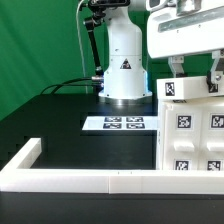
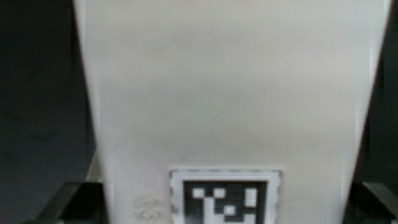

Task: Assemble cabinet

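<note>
The white cabinet box (image 1: 192,135) stands at the exterior view's right, with several black-and-white tags on its faces. A white cabinet panel (image 1: 190,89) with tags lies flat on top of the box. My gripper (image 1: 194,72) reaches down from above with one finger on each side of this panel and is shut on it. In the wrist view the panel (image 2: 222,90) fills the picture, with one tag (image 2: 226,197) near the jaws. The dark fingers (image 2: 79,203) press against its two edges, and my gripper (image 2: 226,208) is closed across it.
The marker board (image 1: 117,124) lies flat on the black table in front of the robot base (image 1: 124,70). A long low white border rail (image 1: 90,181) runs along the front and turns back at the exterior view's left. A green backdrop stands behind.
</note>
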{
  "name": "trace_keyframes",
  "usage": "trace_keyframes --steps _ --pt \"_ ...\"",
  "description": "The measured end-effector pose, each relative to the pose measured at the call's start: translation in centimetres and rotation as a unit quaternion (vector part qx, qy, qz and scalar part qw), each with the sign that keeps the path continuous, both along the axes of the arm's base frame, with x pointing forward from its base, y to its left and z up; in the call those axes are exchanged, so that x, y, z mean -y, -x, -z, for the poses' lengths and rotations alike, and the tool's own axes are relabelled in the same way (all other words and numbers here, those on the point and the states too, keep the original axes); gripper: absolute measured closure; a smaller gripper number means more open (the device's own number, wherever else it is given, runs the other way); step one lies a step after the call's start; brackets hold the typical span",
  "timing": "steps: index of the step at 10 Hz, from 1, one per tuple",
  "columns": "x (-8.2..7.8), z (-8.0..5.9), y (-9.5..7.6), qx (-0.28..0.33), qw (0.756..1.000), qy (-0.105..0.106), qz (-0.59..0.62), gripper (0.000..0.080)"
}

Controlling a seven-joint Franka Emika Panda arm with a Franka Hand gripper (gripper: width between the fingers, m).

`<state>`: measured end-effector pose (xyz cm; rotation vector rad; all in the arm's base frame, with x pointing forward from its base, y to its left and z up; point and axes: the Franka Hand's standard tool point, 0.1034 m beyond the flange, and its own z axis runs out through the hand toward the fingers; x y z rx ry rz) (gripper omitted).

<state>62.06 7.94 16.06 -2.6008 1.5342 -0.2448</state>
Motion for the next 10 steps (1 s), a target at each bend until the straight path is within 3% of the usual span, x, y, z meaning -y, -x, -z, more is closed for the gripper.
trace_keyframes --steps 3,6,10 --pt "0.03 0.03 0.12 -0.003 0.992 -0.032 0.125 0.0239" --pt "0.09 0.1 0.4 -0.011 0.956 -0.078 0.282 0.0239" --pt "-0.06 0.25 0.58 -0.028 0.877 -0.135 0.46 0.0239"
